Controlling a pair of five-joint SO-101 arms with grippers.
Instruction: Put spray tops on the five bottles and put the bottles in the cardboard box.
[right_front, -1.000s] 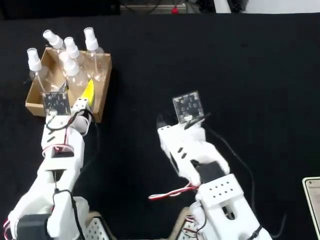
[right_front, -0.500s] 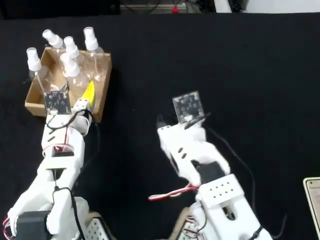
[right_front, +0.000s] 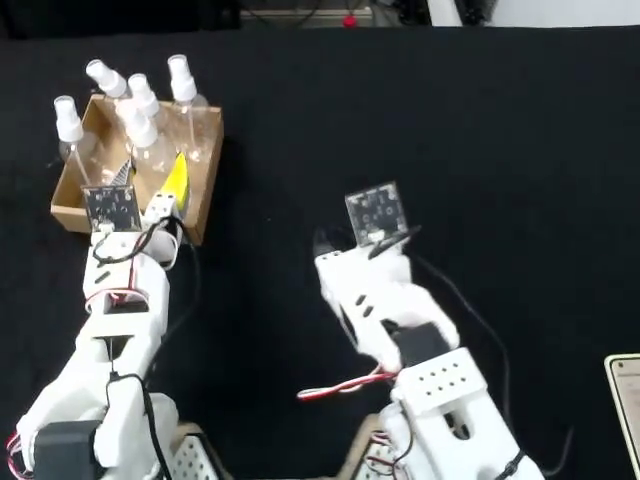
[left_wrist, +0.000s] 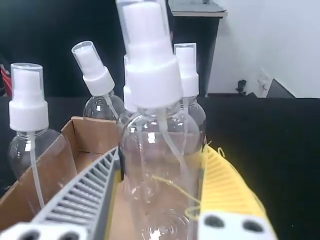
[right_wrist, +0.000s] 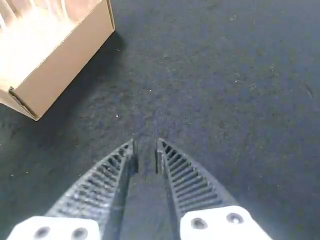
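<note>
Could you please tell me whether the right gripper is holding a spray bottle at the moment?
No, the right gripper has its jaws nearly together with nothing between them, above the bare black table.

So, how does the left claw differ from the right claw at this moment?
The left claw is open, with a capped bottle between its fingers; the right claw is nearly closed, with nothing between.
The left claw has one grey and one yellow finger; both fingers of the right claw are dark.
The left claw reaches into the cardboard box; the right claw is over the black table beside it.
Both have ribbed fingers.
</note>
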